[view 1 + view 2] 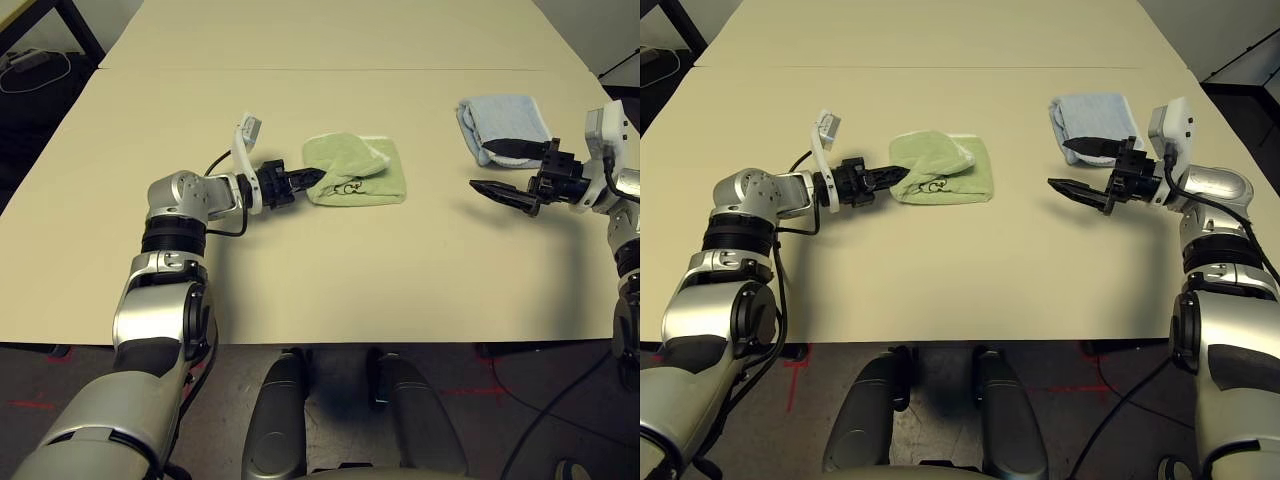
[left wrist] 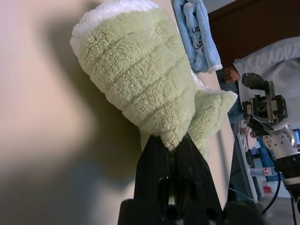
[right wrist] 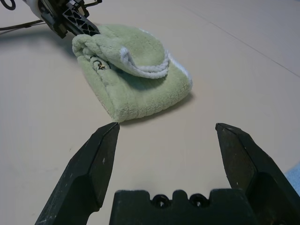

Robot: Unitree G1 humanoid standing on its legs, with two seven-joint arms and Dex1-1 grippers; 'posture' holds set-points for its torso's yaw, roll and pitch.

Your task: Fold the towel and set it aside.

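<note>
Nearest our head camera are our two silver forearms reaching out over one beige table (image 1: 330, 290). Our left gripper (image 1: 318, 177) has its two black fingers pressed together, pinching the left edge of the light green towel (image 1: 362, 175); the left wrist view shows a bunch of green terry caught between the fingertips (image 2: 161, 145). We count two towels: the green one, sitting about mid-table, folded into a rough square with a corner flap turned over on top so its white edging (image 3: 145, 69) shows, plus a small dark scribble mark (image 1: 347, 187) near its front edge; and one pale blue folded towel (image 1: 503, 125) farther back on the right, well apart from the green one. Our right gripper (image 1: 500, 170) hovers over bare table just in front of the blue towel, two fingers spread wide, nothing between them, pointing left toward the green towel with a clear gap to it. One black cable (image 1: 222, 160) loops from the left wrist. A person's hand (image 2: 230, 74) shows beyond the table's far edge in the left wrist view.
</note>
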